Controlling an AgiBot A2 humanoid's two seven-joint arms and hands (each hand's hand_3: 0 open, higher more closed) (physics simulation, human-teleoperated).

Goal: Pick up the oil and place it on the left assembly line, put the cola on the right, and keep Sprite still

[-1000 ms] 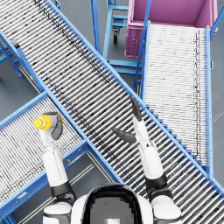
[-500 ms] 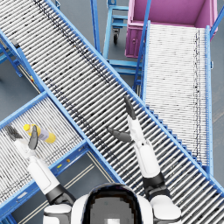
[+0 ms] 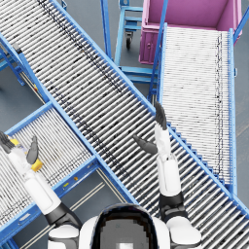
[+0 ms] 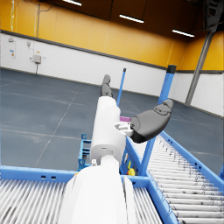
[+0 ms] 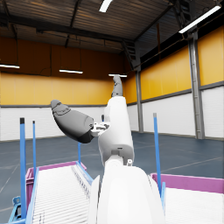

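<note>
Only yellow bits of the oil bottle [image 3: 36, 165] show, lying on the left roller line [image 3: 63, 141], with the rest hidden under my left wrist. My left hand [image 3: 18, 150] hovers over it with fingers spread and nothing in its grasp. In the left wrist view the left hand [image 4: 131, 118] is open too, and a yellow scrap of the oil bottle [image 4: 130, 171] peeks out beside the forearm. My right hand [image 3: 156, 135] is open above the long middle conveyor [image 3: 97, 97]; the right wrist view shows the right hand [image 5: 94, 120] empty. No cola or Sprite is in view.
A right roller line [image 3: 194, 87] runs up to a pink bin [image 3: 189, 14]. Blue rails [image 3: 73, 131] edge every conveyor. A blue cart frame [image 3: 127, 29] stands on the grey floor between the lines.
One second ago my left hand held the oil upright over the left line. It then let go, and now stands open farther left over the lying bottle. My right hand shifted slightly.
</note>
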